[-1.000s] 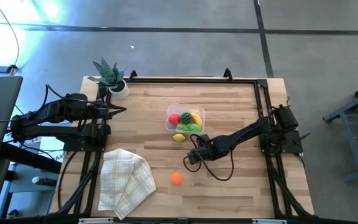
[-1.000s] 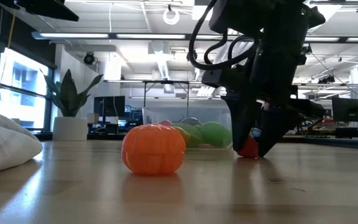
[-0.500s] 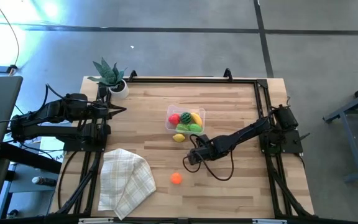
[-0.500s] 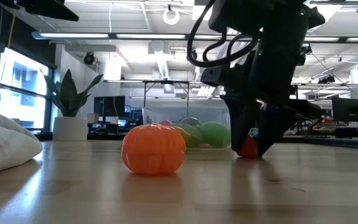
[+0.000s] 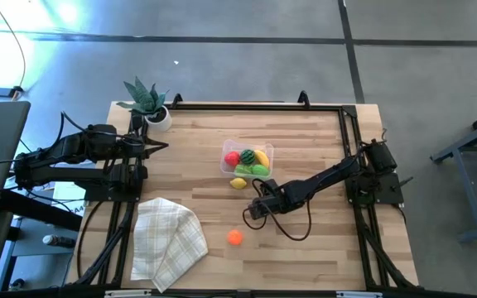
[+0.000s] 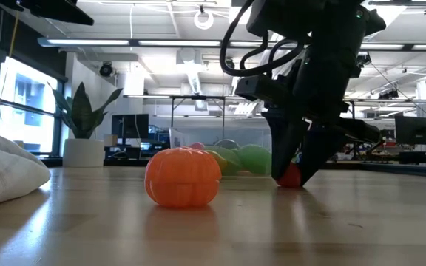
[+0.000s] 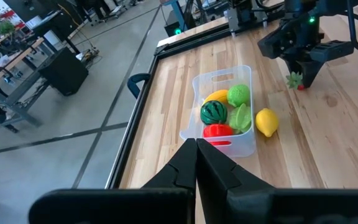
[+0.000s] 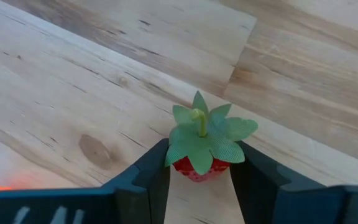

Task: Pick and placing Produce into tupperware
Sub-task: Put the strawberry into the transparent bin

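The tupperware [image 5: 248, 159] is a clear box in the middle of the table. It holds red, dark green, yellow and light green produce [image 7: 219, 115]. A yellow lemon [image 5: 238, 183] lies on the wood just outside it. An orange piece [image 5: 235, 237] sits nearer the near edge. A red strawberry with a green leaf cap [image 8: 199, 140] stands between the fingers of my right gripper [image 8: 197, 177], which is shut on it near the lemon [image 6: 290, 176]. My left gripper [image 7: 196, 155] is shut and waits at the table's left side [image 5: 162, 147]. My right gripper pinches the strawberry's red body [image 8: 194, 169], just under the leaf cap, between its two fingers [image 8: 148, 177]. The fingers come from above, pointing down. The strawberry stands upright with its stem up, and its red bottom [image 6: 291, 177] is at the table surface.
A checked folded cloth [image 5: 168, 240] lies at the near left. A potted green plant [image 5: 147, 99] stands at the far left corner. A black frame rail [image 5: 255, 106] runs along the table's far edge. Bare wood spreads around the orange piece and toward the near right.
My right gripper has shifted slightly toward the table's left, and the strawberry has moved with it along the table surface. The other produce and the tupperware have stayed in place.
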Controlling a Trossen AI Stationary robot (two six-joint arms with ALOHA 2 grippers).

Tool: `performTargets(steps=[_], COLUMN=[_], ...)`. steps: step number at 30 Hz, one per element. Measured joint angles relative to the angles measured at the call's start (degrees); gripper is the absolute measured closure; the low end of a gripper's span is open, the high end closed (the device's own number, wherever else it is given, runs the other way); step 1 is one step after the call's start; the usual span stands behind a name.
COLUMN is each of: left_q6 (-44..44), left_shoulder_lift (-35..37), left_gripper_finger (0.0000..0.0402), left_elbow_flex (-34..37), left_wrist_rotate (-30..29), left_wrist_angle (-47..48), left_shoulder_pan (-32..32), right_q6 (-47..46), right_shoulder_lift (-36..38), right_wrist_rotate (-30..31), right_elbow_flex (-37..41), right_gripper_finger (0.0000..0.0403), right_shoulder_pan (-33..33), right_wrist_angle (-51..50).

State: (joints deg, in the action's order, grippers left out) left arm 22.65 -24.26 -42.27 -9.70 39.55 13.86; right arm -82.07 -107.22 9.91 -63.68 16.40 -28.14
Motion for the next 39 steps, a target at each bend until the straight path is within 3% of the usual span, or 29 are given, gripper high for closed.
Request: performTargets(steps=[25,39], left_q6=[0.0,0.0], left_shoulder_lift=[0.0,0.0], left_gripper_finger=[0.0401,0.0401], left_elbow_flex=[0.0,0.0], left_wrist_rotate=[0.0,0.0], left_wrist_angle=[0.0,0.0], left_shoulder_pan=[0.0,0.0], right_q6=[1.5,1.9], right_shoulder_lift=[0.8,10.9], right_wrist_rotate=[1.9,9.2], right_elbow_flex=[0.0,0.0], right_gripper_finger=[0.0272,0.0272], right_shoulder_pan=[0.0,-1.4], right_wrist_angle=[2.5,1.6])
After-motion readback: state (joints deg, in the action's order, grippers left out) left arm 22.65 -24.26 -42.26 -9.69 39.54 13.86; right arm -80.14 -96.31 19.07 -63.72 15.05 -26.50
